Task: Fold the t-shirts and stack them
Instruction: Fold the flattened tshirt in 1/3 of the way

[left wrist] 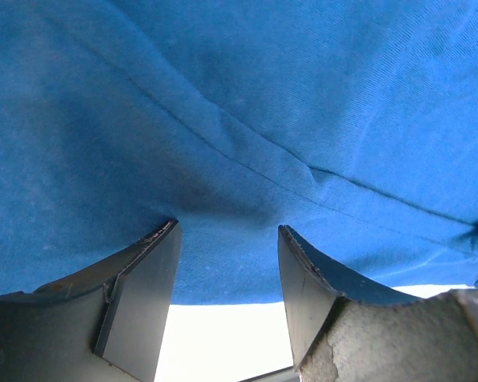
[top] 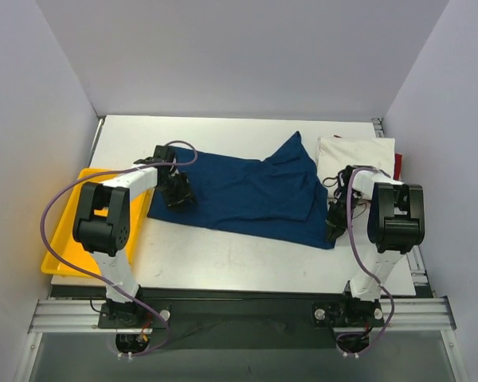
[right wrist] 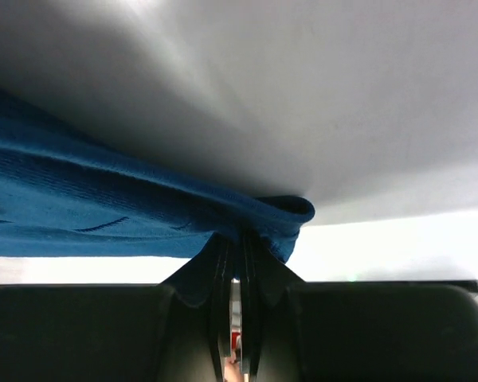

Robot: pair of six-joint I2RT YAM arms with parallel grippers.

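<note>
The navy blue t-shirt (top: pixel 251 195) lies spread across the middle of the table, its back corner peaked up. My left gripper (top: pixel 179 193) is open at the shirt's left edge; in the left wrist view the blue cloth (left wrist: pixel 239 119) fills the frame beyond my open left gripper (left wrist: pixel 227 239). My right gripper (top: pixel 333 224) is shut on the shirt's near right corner; the right wrist view shows the folded blue hem (right wrist: pixel 247 215) pinched at my right gripper (right wrist: pixel 239 243). The cream-white shirt (top: pixel 354 155) lies at the back right, with a red shirt (top: pixel 397 165) showing at its right edge.
A yellow plastic tray (top: pixel 60 239) sits at the table's left edge beside the left arm. Grey walls enclose the table on three sides. A metal rail runs along the near edge below the arm bases.
</note>
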